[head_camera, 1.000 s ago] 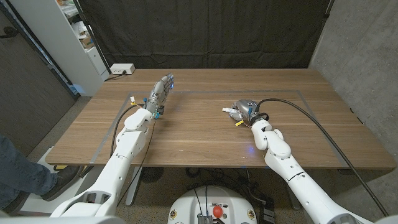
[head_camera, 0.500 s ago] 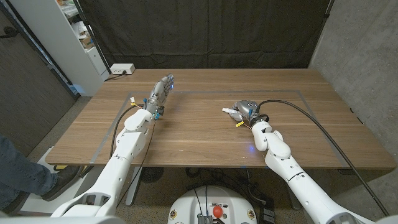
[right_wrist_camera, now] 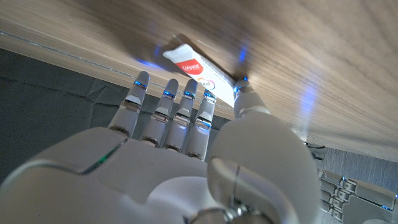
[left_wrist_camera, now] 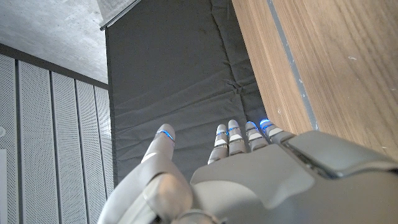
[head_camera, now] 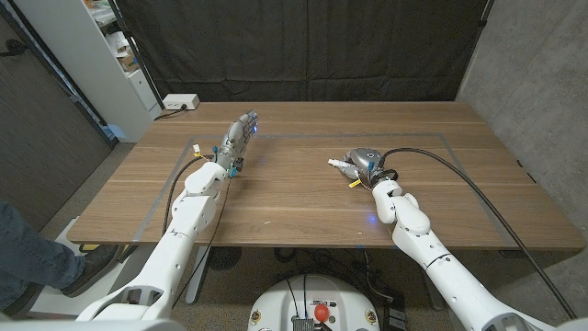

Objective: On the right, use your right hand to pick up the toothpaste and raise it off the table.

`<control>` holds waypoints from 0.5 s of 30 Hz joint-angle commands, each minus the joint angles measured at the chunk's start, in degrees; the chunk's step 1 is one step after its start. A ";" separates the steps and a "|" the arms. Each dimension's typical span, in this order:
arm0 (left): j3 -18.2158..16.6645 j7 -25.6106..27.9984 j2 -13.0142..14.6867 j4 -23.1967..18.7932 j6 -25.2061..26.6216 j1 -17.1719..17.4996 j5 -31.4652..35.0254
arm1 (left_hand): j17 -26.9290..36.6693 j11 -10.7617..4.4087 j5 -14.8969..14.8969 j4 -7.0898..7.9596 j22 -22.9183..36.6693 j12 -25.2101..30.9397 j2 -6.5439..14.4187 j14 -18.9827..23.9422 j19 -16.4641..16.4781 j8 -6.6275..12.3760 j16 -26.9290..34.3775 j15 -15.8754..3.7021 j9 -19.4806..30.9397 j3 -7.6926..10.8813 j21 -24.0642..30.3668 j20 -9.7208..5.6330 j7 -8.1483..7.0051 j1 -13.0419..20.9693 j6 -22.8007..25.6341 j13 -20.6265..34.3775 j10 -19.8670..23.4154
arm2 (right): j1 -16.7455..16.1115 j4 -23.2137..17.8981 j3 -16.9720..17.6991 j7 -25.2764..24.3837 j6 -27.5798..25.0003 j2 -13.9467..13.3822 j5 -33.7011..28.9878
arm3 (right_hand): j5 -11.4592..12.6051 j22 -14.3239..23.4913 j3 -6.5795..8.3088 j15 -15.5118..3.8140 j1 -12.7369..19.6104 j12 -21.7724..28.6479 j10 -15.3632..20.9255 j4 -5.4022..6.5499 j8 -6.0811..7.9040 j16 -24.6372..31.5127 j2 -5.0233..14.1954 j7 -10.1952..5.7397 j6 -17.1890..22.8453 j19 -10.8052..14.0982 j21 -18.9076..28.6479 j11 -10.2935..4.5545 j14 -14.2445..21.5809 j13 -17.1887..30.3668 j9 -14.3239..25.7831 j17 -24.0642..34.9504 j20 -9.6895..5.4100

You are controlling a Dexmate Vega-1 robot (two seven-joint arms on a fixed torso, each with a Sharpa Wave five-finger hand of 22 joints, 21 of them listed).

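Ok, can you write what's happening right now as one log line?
right hand: over white-and-red toothpaste tube, grasp unclear | tube: on wooden table | left hand: open, holding nothing

- A wooden table (head_camera: 303, 198) is seen, with a thin pale line marked as a rectangle on its top.
- A white power strip (head_camera: 180, 102) is laid at the table's far left corner.
- A black curtain (head_camera: 303, 46) is hung behind the table.
- A white shelf unit (head_camera: 110, 55) is placed at the far left.
- A person's leg and shoe (head_camera: 41, 257) are seen at the left edge.
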 commanded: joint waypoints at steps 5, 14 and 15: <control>0.58 -0.06 -0.44 0.32 0.25 -0.33 0.25 | 0.30 -0.31 -0.12 0.11 0.11 -0.08 -0.07 -0.31 -0.30 -0.05 -0.11 -0.03 0.12 -0.29 -0.16 0.48 -0.22 0.58 0.09 0.34 -0.09 | -0.87 -1.26 0.54 -1.30 0.48 -0.67 0.11 | -0.18 0.23 0.28 -2.76 1.87 0.15 0.18 -0.68 0.19 0.39 0.30 0.15 1.05 0.37 0.00 0.00 0.40 0.29 0.41 0.04 0.15; 0.76 0.13 -0.70 0.30 0.02 -0.27 0.41 | 0.30 -0.20 -0.13 0.12 0.11 -0.12 -0.07 -0.30 -0.31 -0.02 -0.10 0.01 0.12 -0.33 -0.17 0.51 -0.13 0.59 0.14 0.34 -0.17 | -1.20 -1.97 0.92 -1.82 0.93 -0.97 0.03 | -0.18 0.23 0.29 -2.77 2.75 0.08 0.27 -0.85 0.10 0.38 0.41 0.08 1.29 0.48 -0.05 0.01 0.36 0.29 0.45 0.00 0.09; 0.75 0.18 -0.72 0.27 0.04 -0.26 0.41 | 0.30 -0.27 -0.13 0.12 0.11 -0.11 -0.07 -0.32 -0.33 -0.03 -0.10 0.02 0.12 -0.34 -0.17 0.52 -0.15 0.59 0.10 0.34 -0.15 | -1.22 -2.05 0.99 -1.79 1.04 -1.00 0.12 | -0.18 0.23 0.28 -2.79 2.79 0.06 0.24 -0.85 0.09 0.39 0.41 0.08 1.28 0.47 -0.06 0.03 0.36 0.29 0.45 0.00 0.07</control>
